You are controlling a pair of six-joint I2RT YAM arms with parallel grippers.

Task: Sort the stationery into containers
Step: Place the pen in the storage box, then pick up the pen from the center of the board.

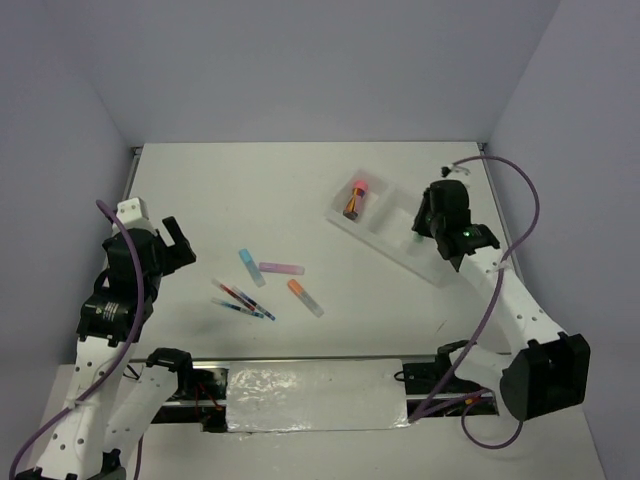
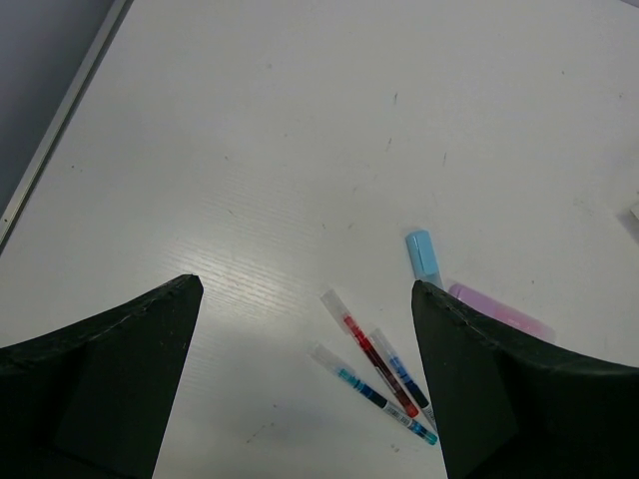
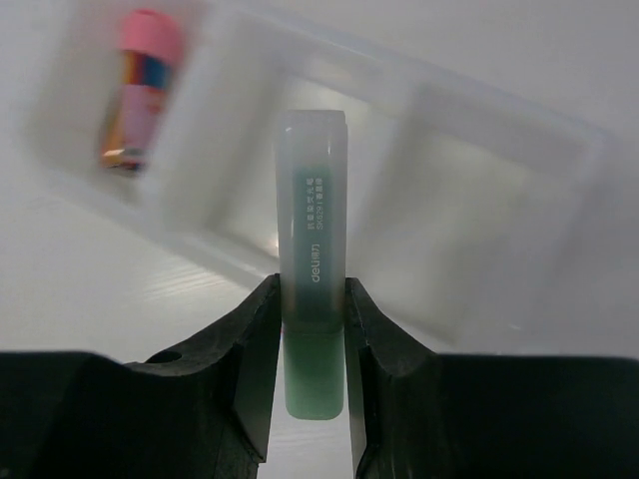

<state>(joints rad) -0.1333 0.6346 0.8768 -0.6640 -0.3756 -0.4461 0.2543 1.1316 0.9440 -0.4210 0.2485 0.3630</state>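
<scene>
Green marker (image 3: 313, 249) sits clamped between the fingers of the right gripper (image 3: 312, 299), held lengthwise w/ its pale cap end pointing away from the wrist cam. Both pads press its sides, so the grip is firm. In that view the marker lines up w/ the middle compartment of the white tray (image 3: 469, 200) — can't tell whether it touches the plastic. From the top cam the right gripper (image 1: 425, 228) hangs over the tray (image 1: 385, 225), which lies at an angle on the right half of the table (image 1: 250, 190).

Pink-capped orange piece (image 1: 356, 197) already lies in the tray's far-left end compartment, also seen blurred in the right wrist view (image 3: 140, 90).

Left gripper (image 1: 178, 240) is spread wide & holds nothing — its wrist cam shows table and thin pens between the fingers (image 2: 305, 289). Out ahead of it, loose on the table: blue marker (image 1: 251, 267), purple marker (image 1: 281, 269) just beside it, orange marker (image 1: 305, 297) a bit nearer the arms, and three thin pens (image 1: 243, 300) lying close together.
</scene>
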